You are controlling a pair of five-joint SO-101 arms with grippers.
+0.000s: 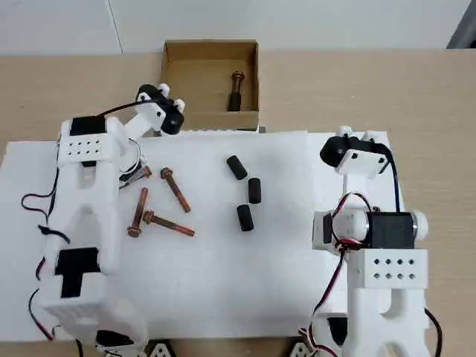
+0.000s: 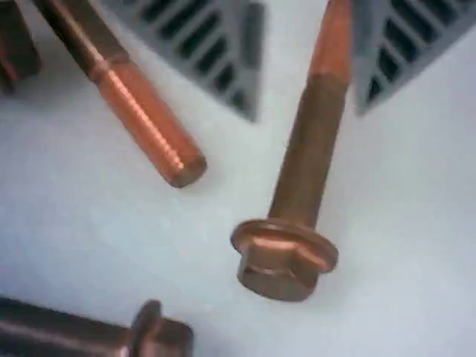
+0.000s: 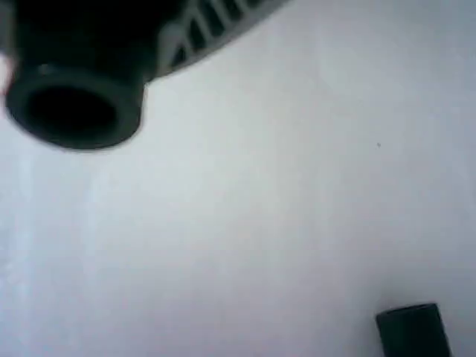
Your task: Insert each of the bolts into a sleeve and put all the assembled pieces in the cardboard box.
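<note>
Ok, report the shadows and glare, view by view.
High view: even light, no hard shadows on the white foam sheet. Left wrist view: mild sheen on the copper-coloured flanged bolt, soft shadow beside it. Right wrist view: foam dims toward the loose black cylindrical sleeve; the gripped black sleeve shows a faint rim highlight.

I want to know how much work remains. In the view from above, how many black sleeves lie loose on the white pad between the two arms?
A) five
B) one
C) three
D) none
C: three lie apart on the white pad, namely the upper sleeve, the middle sleeve and the lower sleeve.
</note>
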